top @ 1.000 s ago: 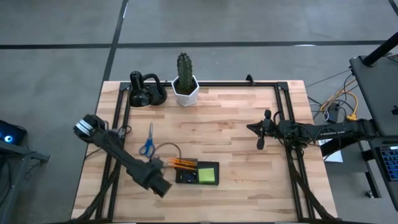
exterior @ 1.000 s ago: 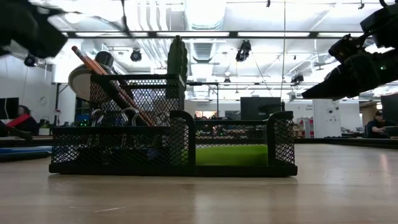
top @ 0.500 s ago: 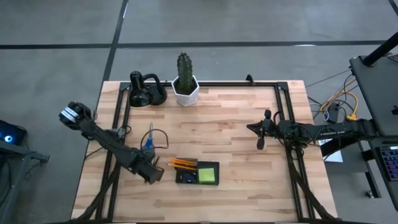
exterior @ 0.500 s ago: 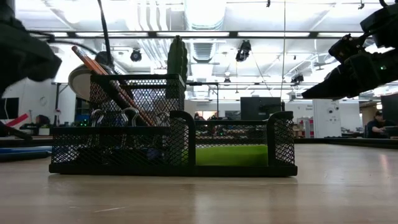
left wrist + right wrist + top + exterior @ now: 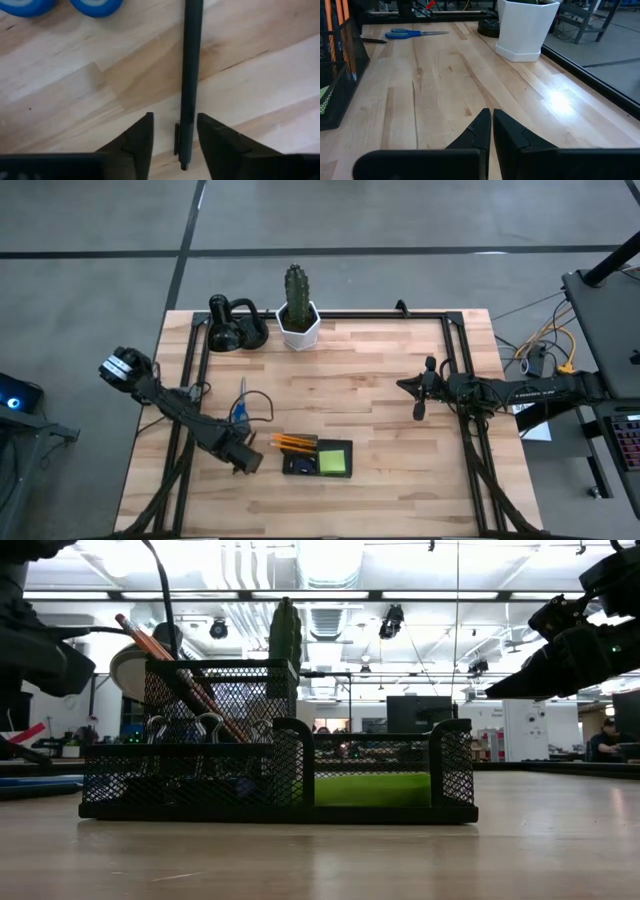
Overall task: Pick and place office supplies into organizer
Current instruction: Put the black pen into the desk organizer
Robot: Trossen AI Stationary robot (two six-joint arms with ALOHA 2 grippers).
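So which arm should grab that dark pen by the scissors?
Left. Its pincer is open, straddling the pen beside the scissors. The right pincer is shut, far across the table.

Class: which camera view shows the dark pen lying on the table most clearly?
The left wrist view: the pen lies lengthwise between the open left hand's fingers, on bare wood. The high view hides it under the left arm, the right wrist view shows only a small dark piece, and the low view shows none.

Overhead, table-level, two wrist cameras
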